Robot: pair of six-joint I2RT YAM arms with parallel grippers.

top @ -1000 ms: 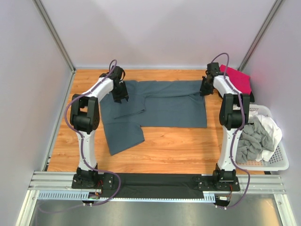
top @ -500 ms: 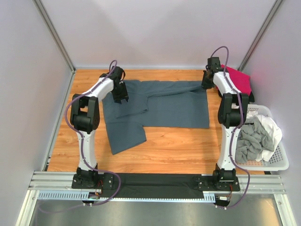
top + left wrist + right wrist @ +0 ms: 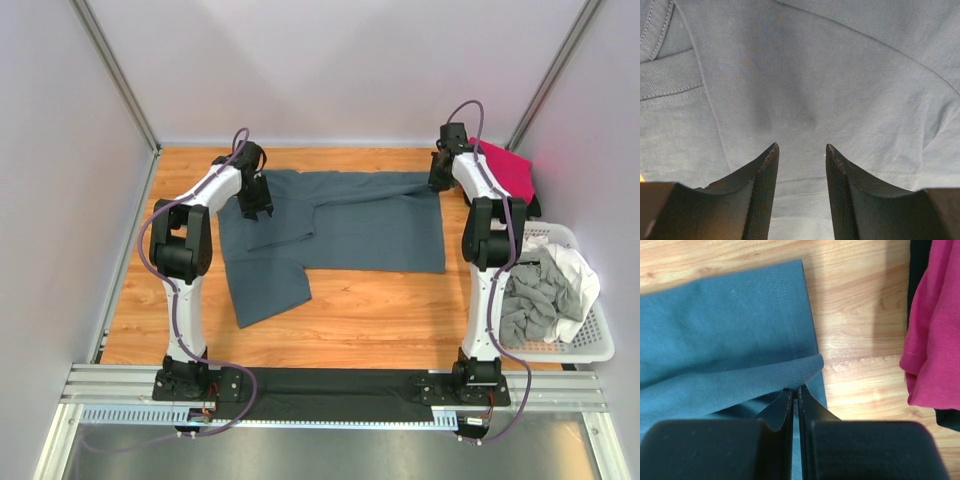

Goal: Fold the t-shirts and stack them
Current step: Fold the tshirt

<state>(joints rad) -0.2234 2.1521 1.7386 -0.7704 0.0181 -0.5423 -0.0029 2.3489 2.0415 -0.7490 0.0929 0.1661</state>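
While the overhead camera lays out the whole slate blue-grey t-shirt (image 3: 340, 225), spread flat across the far half of the desk (image 3: 380, 320) with one part hanging toward the near left, only the wrist cameras show how each claw stands. From the left wrist, the left claw (image 3: 801, 150) has its fingers well apart with nothing between them, poised over smooth cloth beside the collar ribbing (image 3: 670, 75) (whether the tips touch the fabric I cannot tell). From the right wrist, the right claw (image 3: 795, 390) has its fingers pressed almost together, clamped on a small raised fold at the stitched hem (image 3: 790, 325) on the shirt's far right corner.

Just right of that corner lies the magenta-pink t-shirt (image 3: 935, 325), resting on a black t-shirt (image 3: 918, 265), with bare wood between it and the hem. A white lattice basket (image 3: 590, 350) sits at the near right, holding a crumpled light grey t-shirt (image 3: 530, 305) and a white t-shirt (image 3: 575, 270). Seen from above, the right wrist hides its own pinch.

Both arms reach far forward: the left arm (image 3: 185, 240) bends at the elbow and points down over the shirt's left end, while the right arm (image 3: 490, 235) stretches along the shirt's right edge.
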